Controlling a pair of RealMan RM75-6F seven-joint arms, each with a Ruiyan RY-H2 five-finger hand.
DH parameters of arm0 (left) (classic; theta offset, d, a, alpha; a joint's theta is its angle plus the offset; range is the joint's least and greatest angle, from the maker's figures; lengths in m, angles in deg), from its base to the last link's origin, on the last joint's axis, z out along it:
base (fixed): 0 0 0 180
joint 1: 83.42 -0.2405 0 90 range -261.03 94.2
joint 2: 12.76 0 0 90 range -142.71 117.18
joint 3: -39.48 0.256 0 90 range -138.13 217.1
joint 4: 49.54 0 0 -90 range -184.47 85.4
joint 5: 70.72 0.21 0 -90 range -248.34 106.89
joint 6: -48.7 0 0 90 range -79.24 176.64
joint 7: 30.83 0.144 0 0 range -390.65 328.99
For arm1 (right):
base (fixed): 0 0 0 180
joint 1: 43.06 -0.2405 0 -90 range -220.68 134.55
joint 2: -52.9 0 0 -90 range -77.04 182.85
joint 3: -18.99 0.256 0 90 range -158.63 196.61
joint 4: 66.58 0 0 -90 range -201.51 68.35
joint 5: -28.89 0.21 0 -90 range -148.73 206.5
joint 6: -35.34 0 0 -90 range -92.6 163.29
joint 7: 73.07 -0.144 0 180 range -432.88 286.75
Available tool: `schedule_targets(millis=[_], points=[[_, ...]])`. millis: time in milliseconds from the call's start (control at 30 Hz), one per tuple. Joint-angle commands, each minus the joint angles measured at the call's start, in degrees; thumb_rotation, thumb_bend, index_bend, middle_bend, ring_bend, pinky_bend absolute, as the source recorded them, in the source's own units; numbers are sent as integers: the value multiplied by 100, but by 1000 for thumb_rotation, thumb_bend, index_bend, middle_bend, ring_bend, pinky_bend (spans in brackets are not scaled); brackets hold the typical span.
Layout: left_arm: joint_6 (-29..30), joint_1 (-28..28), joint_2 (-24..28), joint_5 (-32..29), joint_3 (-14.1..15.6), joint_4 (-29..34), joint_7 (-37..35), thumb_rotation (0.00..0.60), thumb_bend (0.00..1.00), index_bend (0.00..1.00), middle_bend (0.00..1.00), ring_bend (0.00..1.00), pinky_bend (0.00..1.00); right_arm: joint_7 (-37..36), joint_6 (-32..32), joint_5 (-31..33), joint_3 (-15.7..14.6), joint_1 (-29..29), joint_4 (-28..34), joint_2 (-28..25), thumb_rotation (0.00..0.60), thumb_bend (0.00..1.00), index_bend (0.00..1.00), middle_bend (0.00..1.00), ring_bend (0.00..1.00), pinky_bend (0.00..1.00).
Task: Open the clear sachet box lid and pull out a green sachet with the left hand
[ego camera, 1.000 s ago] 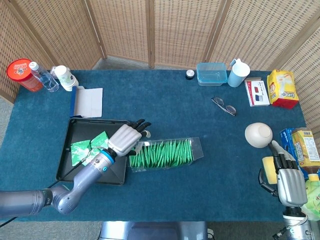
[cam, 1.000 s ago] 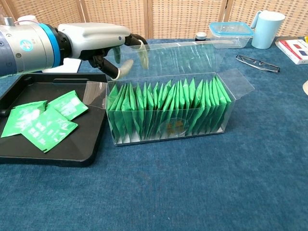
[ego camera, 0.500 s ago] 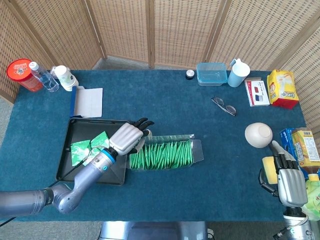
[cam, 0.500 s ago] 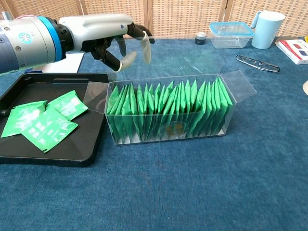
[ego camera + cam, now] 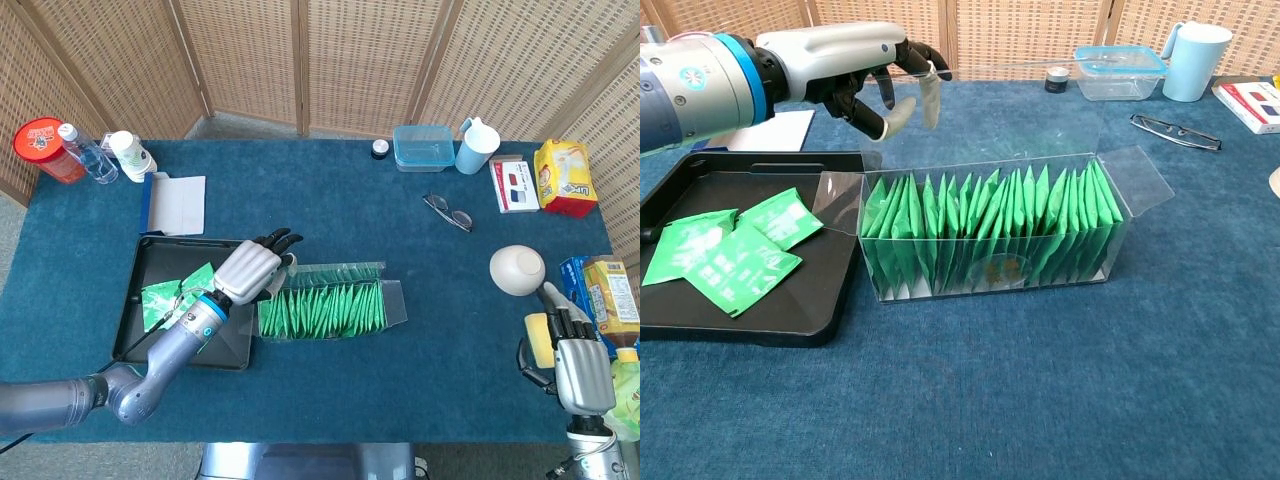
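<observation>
- Showing the left hand (image 5: 875, 75), fingers curled, touching the raised lid of the clear plastic sachet box (image 5: 990, 235); whether it pinches the lid: cannot tell.
- Green sachets (image 5: 985, 220) upright inside, beside the black tray's (image 5: 150, 262) right edge.
- Right hand (image 5: 580, 368): fingers loosely extended, empty, at the table's right edge.

Head view looks steeply down over the table (image 5: 330, 400); chest view sits low, close.

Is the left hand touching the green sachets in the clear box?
Apart. The chest view shows the left hand raised above the green sachets, with blue tablecloth visible between them.
</observation>
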Motion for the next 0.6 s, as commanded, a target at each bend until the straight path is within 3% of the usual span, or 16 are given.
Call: schedule_targets(millis=[33, 300, 600], points=[[-49, 15, -48, -109, -40, -71, -65, 600, 674, 477, 138, 90, 300, 12, -6, -5, -1, -3, 9, 0, 247, 583, 0, 83, 109, 166], [-213, 73, -102, -332, -51, -263, -106, 600, 658, 497, 143, 89, 299, 13, -21, 12, 2, -1, 10, -1, 246, 583, 0, 83, 109, 166], [16, 123, -111, -485, -61, -328, 297, 600, 629, 204, 114, 43, 299, -17, -11, 5, 3, 8, -2, -5, 247, 583, 0, 83, 109, 166]])
